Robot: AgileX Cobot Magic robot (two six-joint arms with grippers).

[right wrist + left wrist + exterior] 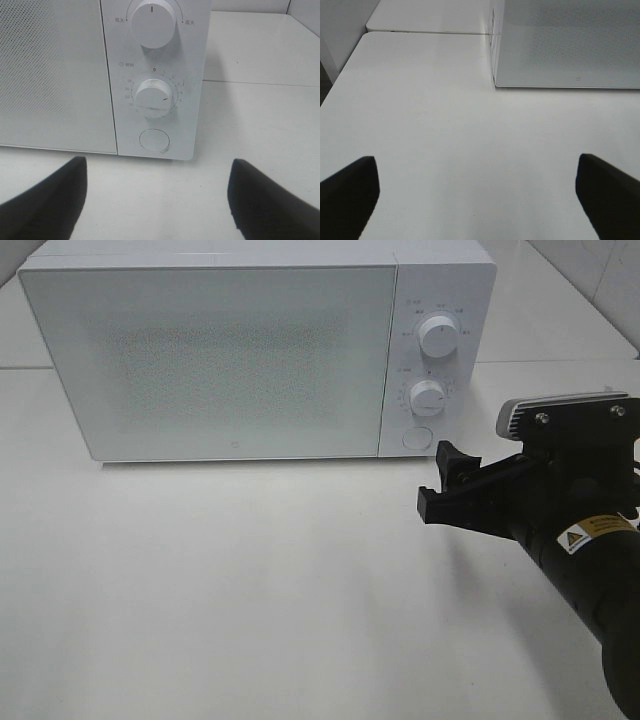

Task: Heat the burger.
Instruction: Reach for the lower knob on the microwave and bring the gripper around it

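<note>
White boxy microwave point(210, 350), frosted door point(205, 355) shut, interior unreadable; black left gripper point(476, 167) spread empty (wrist view only); right gripper point(437, 483) released, arm point(590, 560) cut off lower right.

The speckled door point(210, 350) of the microwave point(450, 280) hides its inside. Print around the upper dial point(438, 335) and lower dial point(427, 397) is too small to read from high up. The right arm point(590, 560) is cut off at four o'clock; the left gripper point(477, 197) shows only fingertips.
</note>
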